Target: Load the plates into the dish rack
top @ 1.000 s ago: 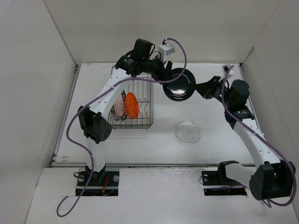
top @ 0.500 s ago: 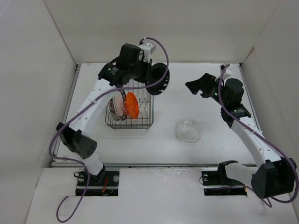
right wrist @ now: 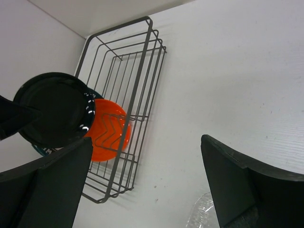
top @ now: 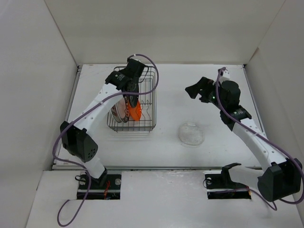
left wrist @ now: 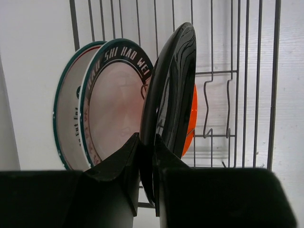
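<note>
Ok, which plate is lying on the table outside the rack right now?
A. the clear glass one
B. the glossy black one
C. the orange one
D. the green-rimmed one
A: the clear glass plate lies flat on the table, apart from the dish rack. The orange plate stands inside the rack, and the left gripper clamps the black plate among the racked ones.

In the rack (top: 148,113), upright plates (left wrist: 114,109); right of it, lone plate (top: 191,134) on table (top: 142,147).
</note>
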`<move>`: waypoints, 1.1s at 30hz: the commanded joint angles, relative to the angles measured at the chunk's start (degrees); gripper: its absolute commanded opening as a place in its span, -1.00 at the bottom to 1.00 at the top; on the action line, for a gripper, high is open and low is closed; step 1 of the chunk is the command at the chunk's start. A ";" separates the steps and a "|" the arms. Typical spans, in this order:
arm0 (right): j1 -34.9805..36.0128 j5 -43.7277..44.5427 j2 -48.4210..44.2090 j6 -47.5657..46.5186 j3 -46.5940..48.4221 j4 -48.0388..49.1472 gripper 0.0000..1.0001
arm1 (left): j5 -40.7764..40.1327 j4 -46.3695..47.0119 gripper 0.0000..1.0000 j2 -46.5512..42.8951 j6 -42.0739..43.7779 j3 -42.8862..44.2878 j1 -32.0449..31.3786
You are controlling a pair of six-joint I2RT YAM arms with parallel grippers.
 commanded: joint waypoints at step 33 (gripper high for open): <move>-5.07 9.42 -4.23 -3.25 -8.82 -20.43 1.00 | 14.29 -3.73 -0.09 6.66 5.26 7.76 1.47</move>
